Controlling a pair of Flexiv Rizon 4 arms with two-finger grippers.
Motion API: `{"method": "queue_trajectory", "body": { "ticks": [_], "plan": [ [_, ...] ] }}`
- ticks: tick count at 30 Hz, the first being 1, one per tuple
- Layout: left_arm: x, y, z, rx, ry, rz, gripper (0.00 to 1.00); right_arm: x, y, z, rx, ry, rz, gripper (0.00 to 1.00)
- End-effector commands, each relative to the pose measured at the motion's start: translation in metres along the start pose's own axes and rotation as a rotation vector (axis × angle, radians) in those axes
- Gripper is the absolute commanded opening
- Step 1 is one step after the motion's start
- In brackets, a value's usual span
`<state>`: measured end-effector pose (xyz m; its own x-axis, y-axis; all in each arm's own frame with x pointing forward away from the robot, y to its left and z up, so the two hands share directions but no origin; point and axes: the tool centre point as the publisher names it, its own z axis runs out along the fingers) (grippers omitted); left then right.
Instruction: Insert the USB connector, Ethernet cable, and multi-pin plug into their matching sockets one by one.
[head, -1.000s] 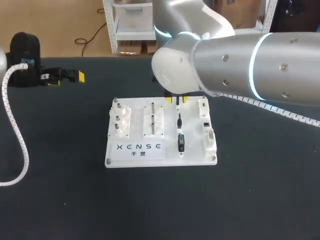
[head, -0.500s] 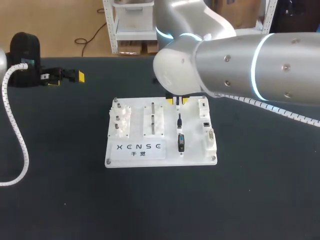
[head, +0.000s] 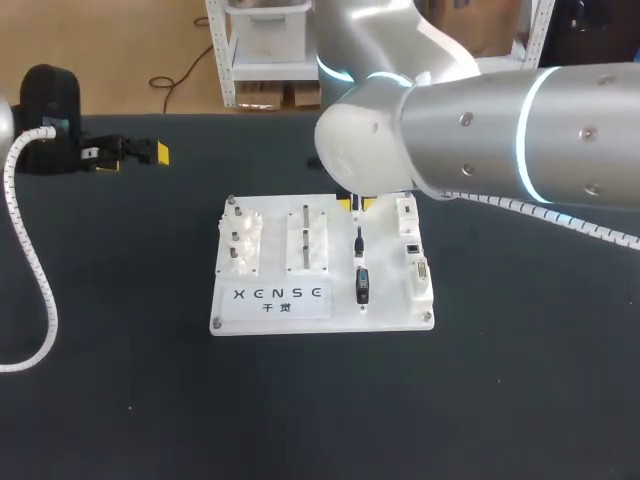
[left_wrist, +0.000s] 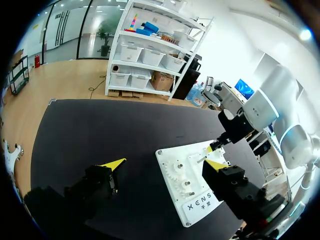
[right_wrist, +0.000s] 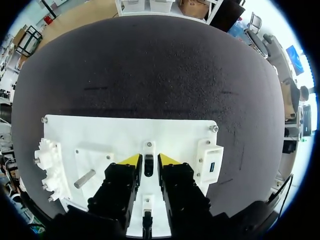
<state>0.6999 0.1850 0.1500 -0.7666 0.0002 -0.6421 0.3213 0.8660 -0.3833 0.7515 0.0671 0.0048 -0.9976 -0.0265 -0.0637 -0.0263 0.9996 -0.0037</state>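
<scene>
Where the plug sat: a small dark plug (right_wrist: 148, 167) stood within the right tool (right_wrist: 150, 159), over the far strip of the white board (head: 300, 322) on the desk (head: 120, 390).
Right tool: set about the plug; whether it gripped it or merely straddled it could not be told.
Left tool (left_wrist: 166, 164): wide open and empty, well apart from the board.
Handling: the plug looked light, small and stiff-bodied, and its contacts were probably delicate. A square hold on the flat sides of its housing seemed best, since any tilt would likely jam it at a socket mouth.
Socket block (right_wrist: 210, 167): just beside the right tool, at the board's edge.
Connectors (head: 361, 284): two more dark ones lay in line behind the right tool, toward the robot.
Right wrist view: showed the plug inside the tool.
Head view: the arm's bulk hid most of that tool, but the full socket row beside it showed.
Left wrist view: showed the right tool from the side, low over the board.
</scene>
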Motion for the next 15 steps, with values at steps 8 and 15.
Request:
{"method": "queue_trajectory", "body": {
  "ticks": [8,15],
  "plan": [
    [0.0,0.0,0.0,0.0,0.0,0.0,1.0,0.0072,-0.0054,-0.0024,-0.012,-0.028,0.004,0.16],
    [0.0,0.0,0.0,0.0,0.0,0.0,1.0,0.0071,-0.0064,-0.0024,-0.011,-0.038,0.001,0.0]
  ]
}}
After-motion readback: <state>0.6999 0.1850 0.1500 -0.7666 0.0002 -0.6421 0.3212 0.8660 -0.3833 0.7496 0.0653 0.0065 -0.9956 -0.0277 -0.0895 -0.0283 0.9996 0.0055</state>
